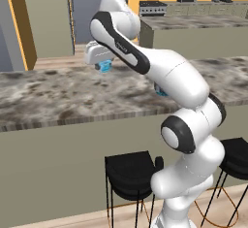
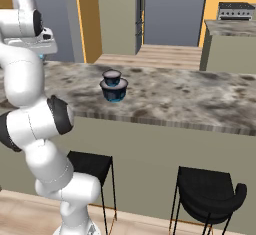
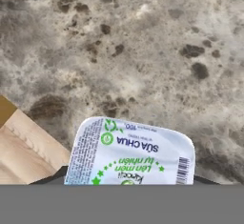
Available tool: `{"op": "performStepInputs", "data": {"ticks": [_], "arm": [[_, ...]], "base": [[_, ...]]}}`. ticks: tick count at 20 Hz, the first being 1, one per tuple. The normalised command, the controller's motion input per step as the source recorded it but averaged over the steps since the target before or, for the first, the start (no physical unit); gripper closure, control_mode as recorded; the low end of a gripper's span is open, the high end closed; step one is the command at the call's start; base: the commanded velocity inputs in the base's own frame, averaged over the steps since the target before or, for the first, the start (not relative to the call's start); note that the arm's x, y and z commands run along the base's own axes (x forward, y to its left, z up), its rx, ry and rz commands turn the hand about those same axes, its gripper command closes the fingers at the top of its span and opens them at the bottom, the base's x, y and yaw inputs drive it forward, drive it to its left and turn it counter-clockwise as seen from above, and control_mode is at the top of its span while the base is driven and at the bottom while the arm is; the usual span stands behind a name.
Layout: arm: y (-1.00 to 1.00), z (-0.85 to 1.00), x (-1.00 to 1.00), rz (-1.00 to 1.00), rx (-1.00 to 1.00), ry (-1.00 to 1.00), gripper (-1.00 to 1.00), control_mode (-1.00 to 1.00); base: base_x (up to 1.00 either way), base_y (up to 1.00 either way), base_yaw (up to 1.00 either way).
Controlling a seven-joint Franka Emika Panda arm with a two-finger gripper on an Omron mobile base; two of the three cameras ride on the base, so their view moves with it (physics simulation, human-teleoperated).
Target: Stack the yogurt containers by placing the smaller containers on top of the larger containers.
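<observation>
Three yogurt cups are in the kitchen. One small cup (image 3: 131,151) is pinched in the hand (image 1: 102,64), which is closed on it and holds it up in the air above the counter (image 1: 58,96). In the left base view it hangs at about 11 o'clock from the middle of the picture, close to the far edge of the counter.

In the hand view the small cup's pale top faces the camera. Its long side runs from 9 o'clock to 3 o'clock, and the green and dark words on it are upside down. The counter's edge cuts across at about 8 o'clock, with the wood floor (image 3: 21,151) past it. From 10 o'clock round to 4 o'clock is bare stone with lots of room.

The big dark-blue cup (image 2: 114,90), with the other small cup on top, stands upright on the counter, well apart from the hand. In the right base view it is a little toward 10 o'clock from the middle, with bare stone all around it. Black stools (image 1: 131,173) stand under the near edge of the counter.
</observation>
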Motion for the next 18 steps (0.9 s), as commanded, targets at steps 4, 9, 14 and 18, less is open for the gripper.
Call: {"op": "performStepInputs", "data": {"ticks": [4, 9, 14, 18], "arm": [[-0.35, 0.22, -0.21, 0.00, 0.00, 0.00, 1.00, -1.00], [-0.34, 0.19, -0.18, 0.00, 0.00, 0.00, 1.00, -1.00], [-0.35, 0.15, -0.18, 0.00, 0.00, 0.00, 1.00, -1.00], [-0.36, 0.06, -0.07, 0.00, 0.00, 0.00, 1.00, -1.00]], "base": [[0.00, 0.00, 0.00], [0.00, 0.00, 0.00], [0.00, 0.00, 0.00], [0.00, 0.00, 0.00]]}}
